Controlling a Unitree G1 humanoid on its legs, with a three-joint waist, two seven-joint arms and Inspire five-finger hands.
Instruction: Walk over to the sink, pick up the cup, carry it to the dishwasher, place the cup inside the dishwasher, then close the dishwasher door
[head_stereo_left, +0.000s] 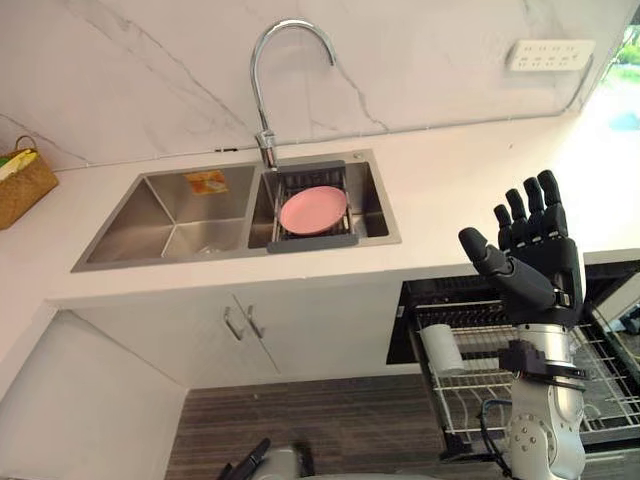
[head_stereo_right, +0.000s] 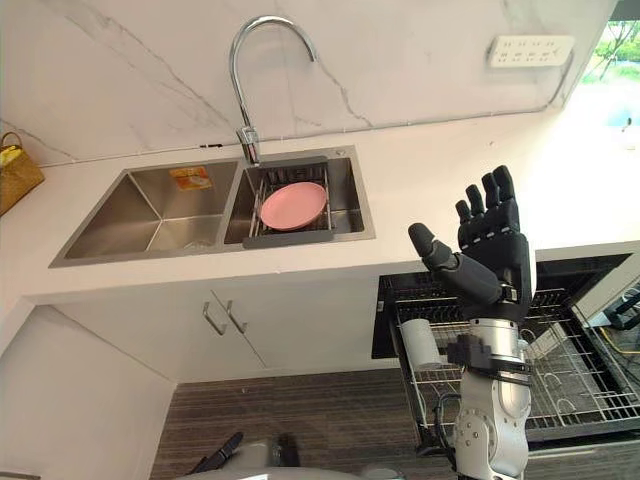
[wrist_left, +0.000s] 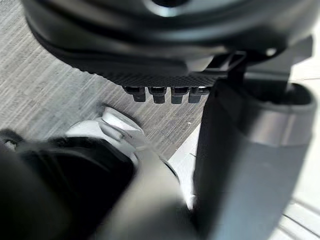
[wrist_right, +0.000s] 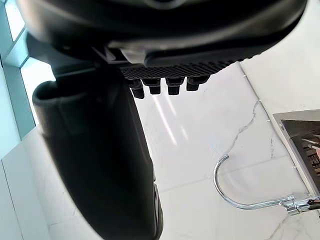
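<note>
The counter (head_stereo_left: 470, 190) spans the frame, with the sink (head_stereo_left: 190, 225) at upper left. At lower right the dishwasher rack (head_stereo_left: 600, 390) stands pulled out. The right hand (head_stereo_left: 535, 265) is raised above it, fingers spread and empty. The left hand (head_stereo_left: 255, 458) hangs relaxed at the bottom edge. The cup (head_stereo_left: 440, 348) already sits at the rack's left end, so push the rack in squarely before closing the door.
</note>
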